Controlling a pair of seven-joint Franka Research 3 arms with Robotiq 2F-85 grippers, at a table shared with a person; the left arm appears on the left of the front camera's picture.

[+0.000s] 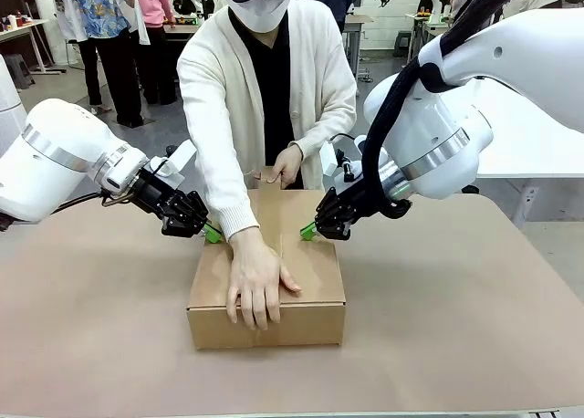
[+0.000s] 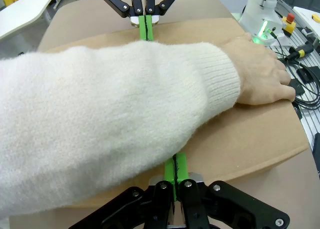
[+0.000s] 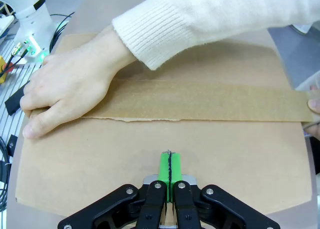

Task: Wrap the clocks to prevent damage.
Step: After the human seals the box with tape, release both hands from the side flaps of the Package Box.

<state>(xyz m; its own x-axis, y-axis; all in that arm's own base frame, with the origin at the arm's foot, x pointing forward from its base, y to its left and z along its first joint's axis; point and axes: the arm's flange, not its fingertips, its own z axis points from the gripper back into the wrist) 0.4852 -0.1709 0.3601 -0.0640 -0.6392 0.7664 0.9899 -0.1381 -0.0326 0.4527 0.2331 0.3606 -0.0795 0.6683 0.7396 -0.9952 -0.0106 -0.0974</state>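
From the front, both arms are pressing closed fingertips, the left gripper (image 1: 212,233) and the right gripper (image 1: 308,231), on the carton (image 1: 266,322) flaps, seemingly to keep them down while the person's hand (image 1: 257,281) is smoothing the tape (image 1: 270,219).

Left wrist: a sleeve (image 2: 110,124) is crossing the lid.

Right wrist: the strip is lying along the seam. The clocks are presumably sitting inside, hidden.

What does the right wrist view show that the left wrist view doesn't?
Right wrist alone: the brown tape strip running along the carton's top seam, pressed flat by the person's hand, and the shut right gripper close up, its tips on the carton's top. Left wrist alone: the shut left gripper up close, with the person's white sleeve crossing between the two grippers. Both: the closed carton, the hand on it, and green pads pressed together.
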